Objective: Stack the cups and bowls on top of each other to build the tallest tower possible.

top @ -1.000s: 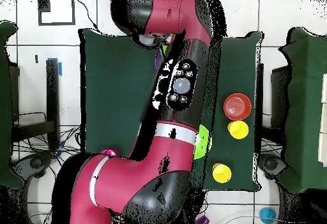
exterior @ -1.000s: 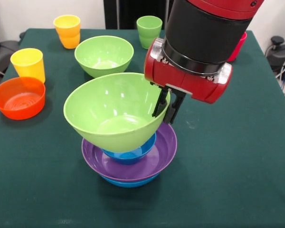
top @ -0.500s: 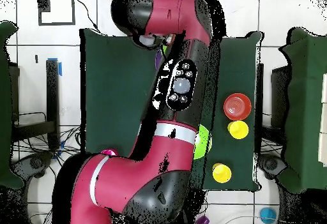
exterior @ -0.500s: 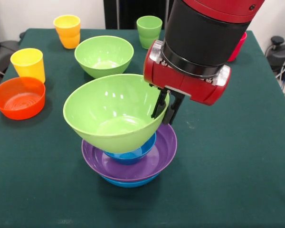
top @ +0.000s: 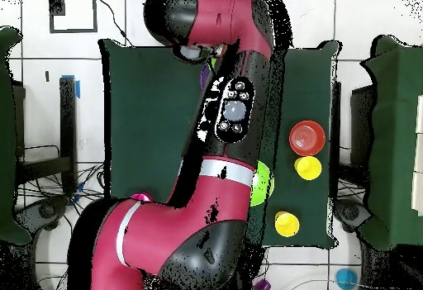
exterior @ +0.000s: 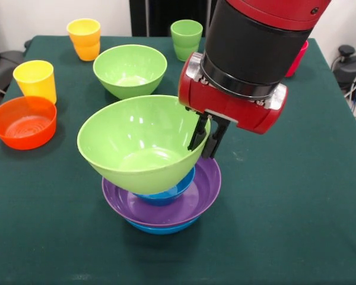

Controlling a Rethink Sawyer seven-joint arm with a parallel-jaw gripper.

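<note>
In the front view my gripper point(exterior: 204, 135) is shut on the right rim of a large light green bowl point(exterior: 136, 142), one finger inside the rim and one outside. That bowl hangs tilted just over the tower: a small blue bowl point(exterior: 169, 191) inside a wide purple bowl point(exterior: 193, 199), on a large blue bowl point(exterior: 160, 227). I cannot tell whether the held bowl touches the small blue one. A second light green bowl point(exterior: 130, 68) stands behind. In the overhead view the arm point(top: 231, 121) hides the gripper and the tower.
An orange bowl point(exterior: 24, 122) and a yellow cup point(exterior: 35, 80) stand at the left edge. At the back are an orange-yellow cup point(exterior: 84, 38) and a light green cup point(exterior: 186, 37). A red cup point(exterior: 298, 59) shows partly behind the arm.
The gripper and the held green bowl have sunk slightly toward the stack and shifted a little to the left. Nothing else has moved.
</note>
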